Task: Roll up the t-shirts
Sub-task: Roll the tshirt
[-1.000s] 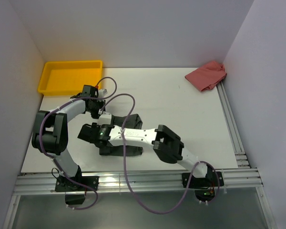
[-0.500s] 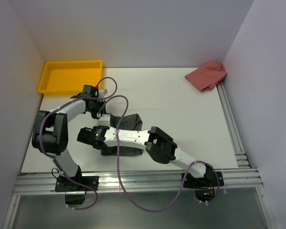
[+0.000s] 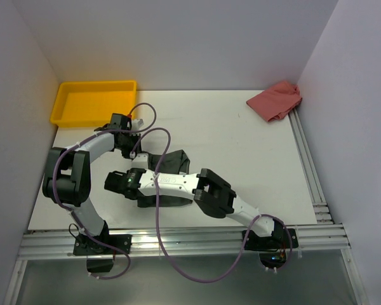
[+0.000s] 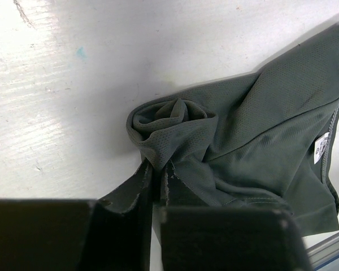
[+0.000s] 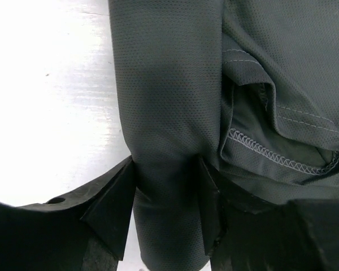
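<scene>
The dark charcoal t-shirt (image 3: 174,160) lies partly rolled on the white table, half hidden under my right forearm. In the left wrist view its coiled end (image 4: 172,117) faces me, and a small white label (image 4: 323,148) shows at the right. My left gripper (image 4: 157,170) (image 3: 134,154) is shut on a pinch of fabric just below that coil. In the right wrist view the roll (image 5: 164,101) runs up between the jaws. My right gripper (image 5: 167,186) (image 3: 117,183) is closing on it, a finger at each side.
A yellow tray (image 3: 92,101) stands at the back left. A red cloth (image 3: 276,100) lies crumpled in the back right corner. Metal rails run along the right edge (image 3: 308,166) and the near edge (image 3: 178,240) of the table.
My right arm has reached down to the t-shirt, its elbow following. The left gripper has stayed in place on the fabric.
</scene>
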`<state>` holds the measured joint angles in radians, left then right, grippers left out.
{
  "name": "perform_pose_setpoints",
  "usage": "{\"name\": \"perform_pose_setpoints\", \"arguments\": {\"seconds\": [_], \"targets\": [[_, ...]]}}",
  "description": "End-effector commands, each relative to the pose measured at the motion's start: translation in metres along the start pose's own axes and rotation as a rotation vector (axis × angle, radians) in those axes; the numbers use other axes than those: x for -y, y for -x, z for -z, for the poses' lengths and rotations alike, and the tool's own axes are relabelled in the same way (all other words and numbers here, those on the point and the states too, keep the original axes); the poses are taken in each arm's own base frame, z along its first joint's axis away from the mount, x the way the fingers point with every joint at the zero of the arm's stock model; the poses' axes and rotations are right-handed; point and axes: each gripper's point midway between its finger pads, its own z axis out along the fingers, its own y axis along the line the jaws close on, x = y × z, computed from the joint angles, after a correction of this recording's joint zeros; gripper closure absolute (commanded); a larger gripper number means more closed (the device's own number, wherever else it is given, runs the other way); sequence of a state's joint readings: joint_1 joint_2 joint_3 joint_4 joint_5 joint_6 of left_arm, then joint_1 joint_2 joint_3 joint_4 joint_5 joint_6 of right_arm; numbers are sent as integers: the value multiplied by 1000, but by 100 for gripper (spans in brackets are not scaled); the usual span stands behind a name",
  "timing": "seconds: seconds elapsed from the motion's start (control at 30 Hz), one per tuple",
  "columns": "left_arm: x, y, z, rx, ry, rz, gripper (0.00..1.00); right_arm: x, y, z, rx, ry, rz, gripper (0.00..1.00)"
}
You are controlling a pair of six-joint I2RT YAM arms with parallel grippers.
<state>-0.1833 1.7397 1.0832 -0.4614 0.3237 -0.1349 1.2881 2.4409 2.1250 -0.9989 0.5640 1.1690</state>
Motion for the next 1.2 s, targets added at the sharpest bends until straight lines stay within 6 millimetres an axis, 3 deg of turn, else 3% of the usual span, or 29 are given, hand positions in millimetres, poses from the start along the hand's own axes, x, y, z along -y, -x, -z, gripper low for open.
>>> {"name": "perform_pose_setpoints", "arguments": {"seconds": [0.0, 0.07, 0.1, 0.17, 0.2, 0.23, 0.3, 0.33, 0.4, 0.47, 0.67, 0.7, 0.73, 0.77, 0.8, 0.87, 0.9, 0.97, 1.17], "targets": [[6, 14, 10, 42, -2, -28, 88, 18, -35, -10, -79, -41, 75, 52], [9, 15, 12, 49, -15, -37, 81, 7, -34, -6, -91, 30, 36, 65], [10, 15, 14, 55, -21, -37, 74, 17, -42, -13, -105, 21, 46, 71], [13, 16, 16, 62, -34, -43, 63, 0, -33, -3, -100, 134, -17, 79], [14, 18, 19, 70, -42, -45, 59, 12, -45, -11, -119, 126, -8, 83], [15, 19, 20, 74, -48, -46, 55, -4, -27, -1, -92, 224, -73, 87], [18, 22, 24, 90, -65, -47, 44, -7, -33, -5, -114, 325, -128, 88], [19, 23, 26, 97, -75, -48, 41, -9, -19, 4, -104, 383, -176, 89], [20, 25, 32, 114, -88, -47, 36, -11, -22, 6, -127, 495, -242, 89], [21, 27, 35, 127, -93, -47, 33, -12, -7, 15, -124, 587, -312, 89], [20, 27, 35, 126, -106, -38, 33, -5, 10, 32, -156, 848, -530, 89], [20, 27, 35, 124, -108, -38, 33, 7, 5, 24, -175, 843, -574, 89], [19, 27, 34, 123, -110, -37, 33, 2, 16, 33, -161, 925, -616, 89], [19, 26, 34, 119, -111, -33, 34, 12, 15, 27, -170, 922, -665, 89], [19, 26, 34, 119, -112, -34, 35, 7, 24, 38, -164, 1008, -692, 89], [19, 25, 32, 114, -116, -31, 36, 9, 19, 36, -190, 1047, -725, 89], [18, 23, 31, 109, -114, -30, 36, 10, 28, 44, -186, 1116, -775, 89], [18, 21, 28, 99, -117, -24, 39, 12, 20, 40, -226, 1150, -829, 89], [13, 10, 14, 50, -119, -6, 43, 8, 23, 42, -247, 1261, -910, 89]]}}
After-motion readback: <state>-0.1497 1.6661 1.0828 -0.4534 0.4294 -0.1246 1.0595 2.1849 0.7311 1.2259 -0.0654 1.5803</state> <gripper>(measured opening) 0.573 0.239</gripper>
